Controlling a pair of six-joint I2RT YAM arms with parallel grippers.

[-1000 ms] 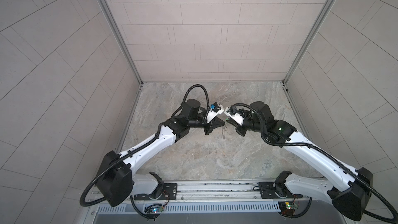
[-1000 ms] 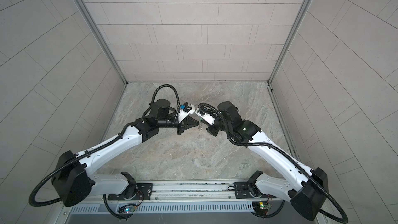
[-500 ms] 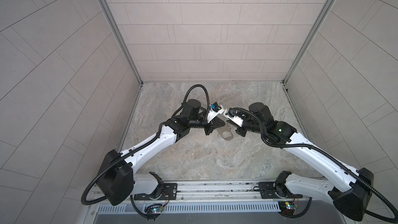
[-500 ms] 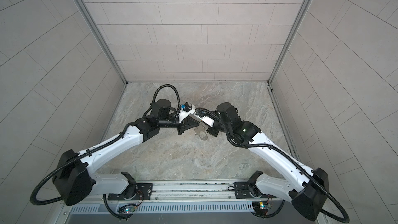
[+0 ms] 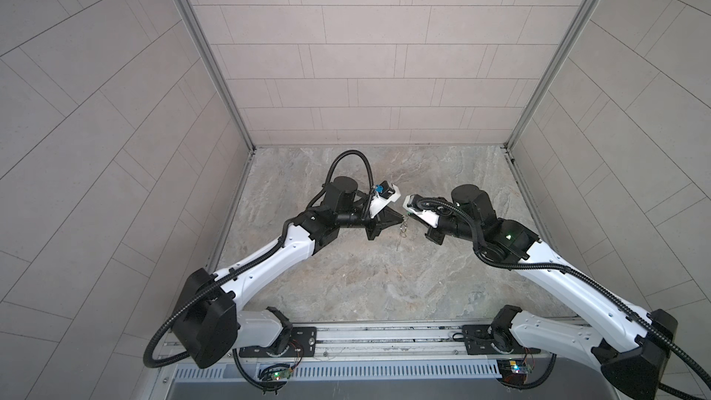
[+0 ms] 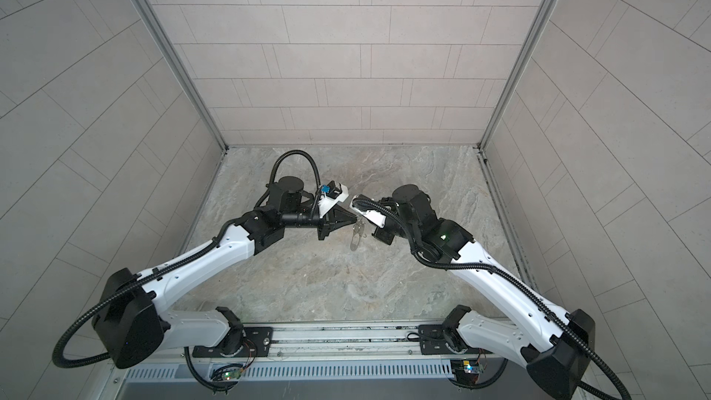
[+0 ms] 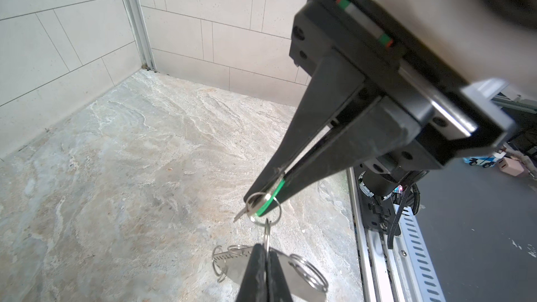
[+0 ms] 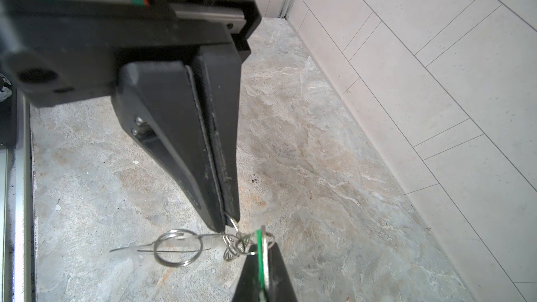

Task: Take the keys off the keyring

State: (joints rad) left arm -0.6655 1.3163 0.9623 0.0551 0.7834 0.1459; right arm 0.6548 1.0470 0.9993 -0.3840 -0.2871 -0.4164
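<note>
I have the work held off the table (image 5: 346, 282), between the two arms. My right gripper is pressed together on the green key (image 7: 271, 196), whose bright edge shows in the slit between the fingers, with a short metal tip poking out past them; my left gripper is pinched shut on the keyring (image 7: 231, 264) — not on the grey plate itself but on one of its small wire loops (image 8: 234, 226). In both top views the plate dangles below the two tips, which sit just beside each other near the middle of the table.

As I judge it, nothing is off yet; in the left wrist view a silver loop (image 7: 277, 213) runs round the key's head, and that loop links on to the one my left gripper holds, so key and keyring are one chain. What is done is the set-up — each end gripped, the chain clear of the surface. What is left is the real work: easing the key's head along and out of the split in its loop, then setting it down. I see one green key only; whether the other loops carry more, I cannot tell.
</note>
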